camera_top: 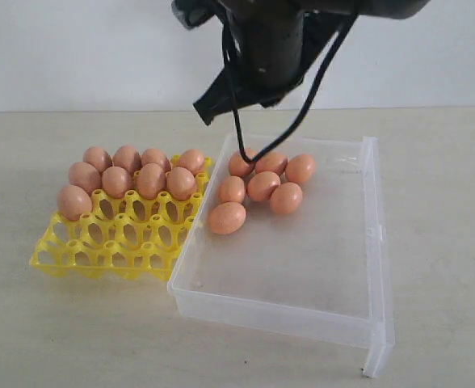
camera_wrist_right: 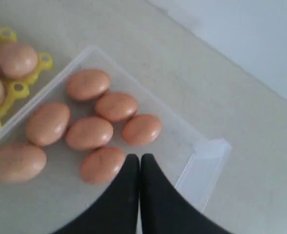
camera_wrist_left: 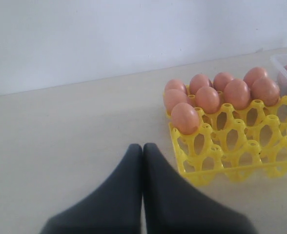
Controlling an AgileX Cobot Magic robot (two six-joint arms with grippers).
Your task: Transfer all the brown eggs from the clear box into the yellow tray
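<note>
Right hand [camera_wrist_right: 140, 159], clenched empty, hangs over seven eggs [camera_top: 263, 186] in the box [camera_top: 318, 259] corner beside the tray [camera_top: 108, 242], likely lining up a pick; left hand [camera_wrist_left: 143, 147] clenched too.

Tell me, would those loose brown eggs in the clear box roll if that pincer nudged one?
Probably: the brown eggs lie sideways on the smooth flat floor of the clear box, nothing cupping them. Clustered, a nudged one would likely knock neighbours.

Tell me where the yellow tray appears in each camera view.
Exterior view: the yellow tray lies left of centre.
Left wrist view: yellow tray beyond the left gripper.
Right wrist view: only the tray's edge, past the box wall.
Shared landmark: the clear box beside it.
</note>
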